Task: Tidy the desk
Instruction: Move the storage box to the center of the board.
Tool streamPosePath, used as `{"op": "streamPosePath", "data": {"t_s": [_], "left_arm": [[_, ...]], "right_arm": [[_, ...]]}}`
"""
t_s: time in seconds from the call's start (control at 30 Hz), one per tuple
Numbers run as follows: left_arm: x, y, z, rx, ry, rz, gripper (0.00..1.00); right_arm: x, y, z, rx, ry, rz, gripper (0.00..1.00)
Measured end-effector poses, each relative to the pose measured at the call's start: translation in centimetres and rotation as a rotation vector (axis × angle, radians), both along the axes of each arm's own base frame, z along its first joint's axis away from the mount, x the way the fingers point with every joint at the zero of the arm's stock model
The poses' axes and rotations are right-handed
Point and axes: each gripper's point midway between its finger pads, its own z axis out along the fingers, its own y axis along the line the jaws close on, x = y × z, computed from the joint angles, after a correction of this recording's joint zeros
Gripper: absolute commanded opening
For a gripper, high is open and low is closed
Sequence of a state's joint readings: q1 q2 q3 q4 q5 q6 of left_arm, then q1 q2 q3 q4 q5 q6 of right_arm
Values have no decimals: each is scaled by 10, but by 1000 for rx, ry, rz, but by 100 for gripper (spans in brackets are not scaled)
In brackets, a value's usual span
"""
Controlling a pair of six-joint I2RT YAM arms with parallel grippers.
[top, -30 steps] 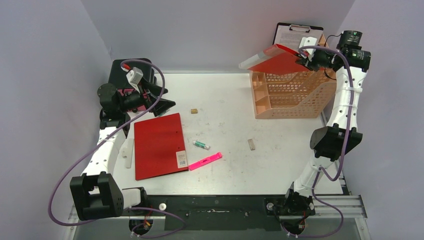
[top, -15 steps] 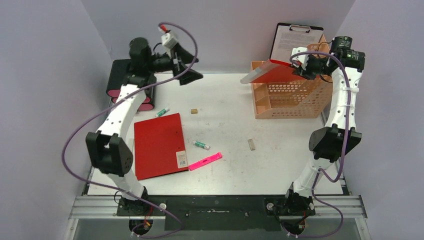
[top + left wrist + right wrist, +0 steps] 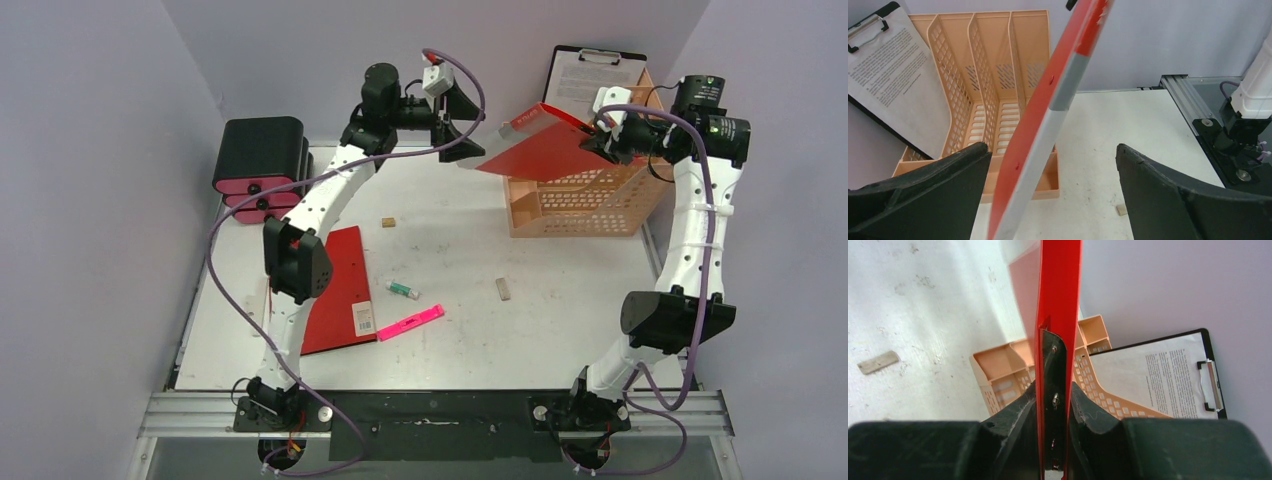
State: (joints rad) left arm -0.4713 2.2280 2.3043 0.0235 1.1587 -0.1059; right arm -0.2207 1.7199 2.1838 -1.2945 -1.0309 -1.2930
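Now the left arm, which a second ago was folded low by the drawer box [image 3: 262, 165] at 10 o'clock, stretches out to 12 o'clock. The left tool [image 3: 470, 128] stands with its jaws wide apart on either side of the free end of the red folder [image 3: 535, 150]. In the left wrist view the folder's grey-taped edge runs between the fingers [image 3: 1168, 200], nearer the one on the rack side; whether it touches that one I cannot tell. The right tool [image 3: 603, 140] has stayed clamped tight on the folder's other end at 1 o'clock. The folder has shifted a little further out past the rack's 9 o'clock wall, above the bench [image 3: 450, 210]. A clipboard [image 3: 578, 78] leans behind the rack against the back wall.

The bench lies white and scuffed under both arms, with a silver rim round it and a black rail at 6 o'clock. The second folder [image 3: 350, 285] lies flat at 8 o'clock, unmoved, its 9 o'clock side now hidden under the left arm's elbow. Just beside its 3 o'clock edge are a pink highlighter [image 3: 411, 322] and a small green-and-white tube [image 3: 403, 290]. A tan block [image 3: 388, 222] sits toward 11 o'clock, a second block [image 3: 503, 289] toward 4 o'clock. Bare white surface shows between the rack and the flat folder and along the rail from 4 to 6 o'clock.
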Motion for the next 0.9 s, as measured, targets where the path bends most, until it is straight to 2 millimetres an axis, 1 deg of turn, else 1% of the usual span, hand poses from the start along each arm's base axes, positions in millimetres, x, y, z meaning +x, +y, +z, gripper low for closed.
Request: {"op": "streamPosePath", "data": {"t_s": [0.07, 0.13, 0.2, 0.23, 0.27, 0.3, 0.33, 0.47, 0.5, 0.57, 0.63, 0.73, 0.77, 0.8, 0.83, 0.9], "left_arm": [[6, -9, -4, -23, -7, -12, 96], [9, -14, -8, -35, -4, -23, 96], [6, -18, -11, -47, 10, -52, 96], [4, -20, -10, -55, 16, -66, 98], [1, -21, -9, -62, 19, -80, 98], [-2, -22, -9, -66, 24, -95, 93], [-5, -23, -8, -70, 25, -107, 86], [-14, -27, -7, -78, 29, -142, 53], [-16, -28, -7, -79, 30, -147, 48], [-19, -30, -6, -80, 34, -158, 45], [-21, -30, -7, -78, 39, -167, 38], [-22, -30, -9, -72, 53, -179, 20], [-23, -30, -11, -70, 57, -184, 13], [-24, -30, -12, -68, 62, -190, 5], [-26, -29, -13, -67, 55, -203, 0], [-31, -28, -14, -67, 38, -230, 0]], "right_arm": [[-6, 5, 6, 18, -5, 6, 5], [-10, 10, 10, 30, -10, 16, 5], [-13, 15, 11, 39, -10, 25, 5], [-14, 17, 10, 43, -6, 26, 5], [-16, 19, 9, 45, -1, 31, 5], [-17, 21, 7, 46, 6, 35, 5], [-18, 23, 5, 47, 12, 39, 5], [-20, 29, -2, 51, 37, 54, 5], [-20, 30, -3, 53, 40, 56, 5], [-20, 32, -4, 58, 44, 60, 5], [-20, 33, -5, 71, 48, 54, 5], [-22, 36, -4, 101, 48, 45, 5], [-23, 37, -3, 110, 51, 41, 5], [-23, 38, -3, 115, 52, 38, 8], [-23, 40, -1, 121, 52, 34, 13], [-20, 39, 0, 131, 59, 15, 27]]}}
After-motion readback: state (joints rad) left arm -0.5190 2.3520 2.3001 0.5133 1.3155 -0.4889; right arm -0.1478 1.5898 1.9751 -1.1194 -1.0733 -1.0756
